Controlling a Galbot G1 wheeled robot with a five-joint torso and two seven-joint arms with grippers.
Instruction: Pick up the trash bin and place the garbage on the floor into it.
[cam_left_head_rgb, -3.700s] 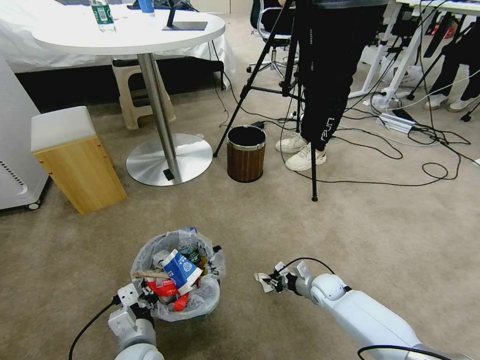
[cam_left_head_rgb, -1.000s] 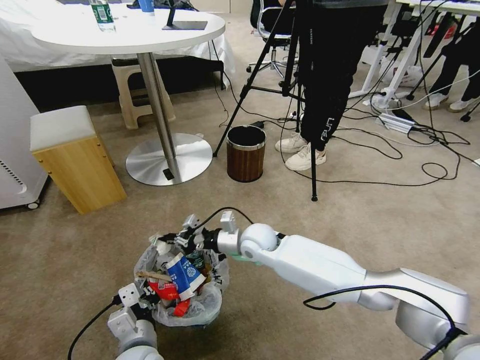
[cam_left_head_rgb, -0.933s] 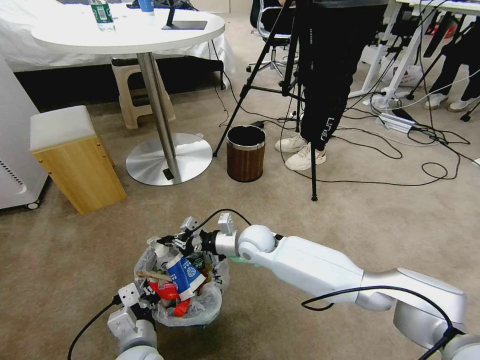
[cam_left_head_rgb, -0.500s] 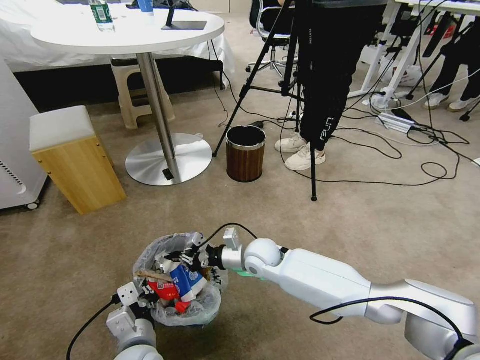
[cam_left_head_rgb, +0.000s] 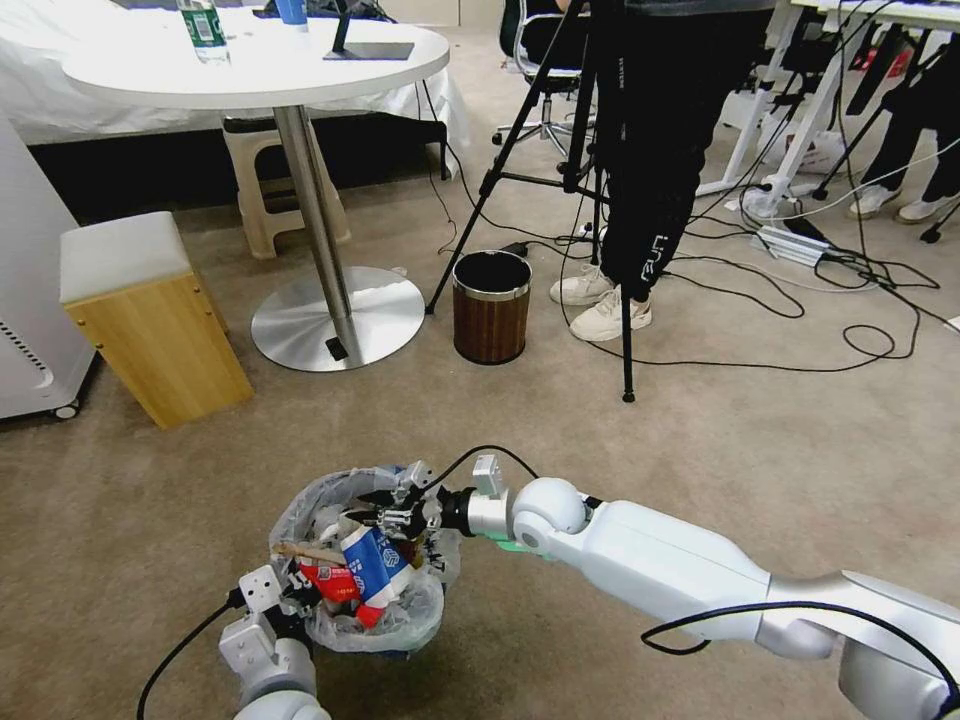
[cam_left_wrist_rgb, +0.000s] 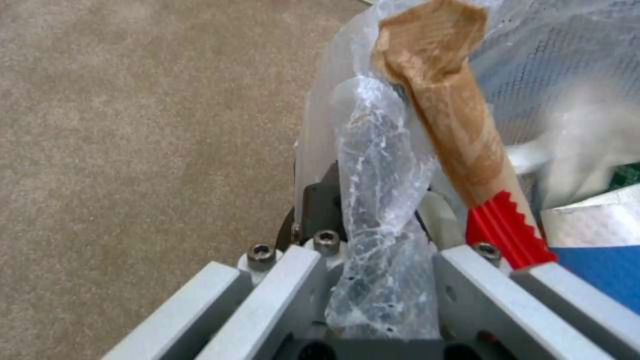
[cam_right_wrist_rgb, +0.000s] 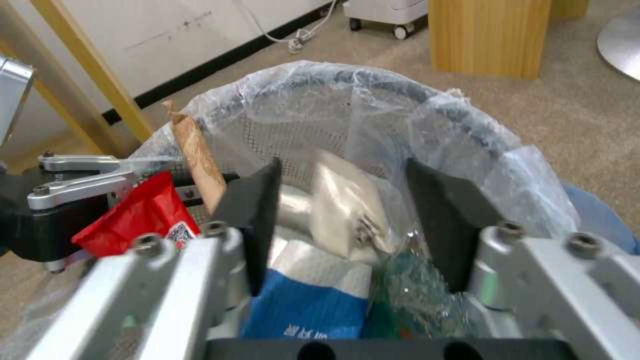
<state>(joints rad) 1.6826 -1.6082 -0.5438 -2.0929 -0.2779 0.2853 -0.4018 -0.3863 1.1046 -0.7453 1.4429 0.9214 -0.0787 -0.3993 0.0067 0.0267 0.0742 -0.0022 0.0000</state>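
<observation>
Right pincer (cam_right_wrist_rgb: 347, 220) wide over trash bin (cam_left_head_rgb: 300, 500); left pincer (cam_left_head_rgb: 290, 590) clamping bin's rim.

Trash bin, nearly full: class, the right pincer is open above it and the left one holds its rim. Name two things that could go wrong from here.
1. The trash bin is nearly full; the wooden stick's end reaches the rim, so the open right pincer might knock it out.
2. The left pincer pinches mostly thin plastic liner, which could slip or tear.
</observation>
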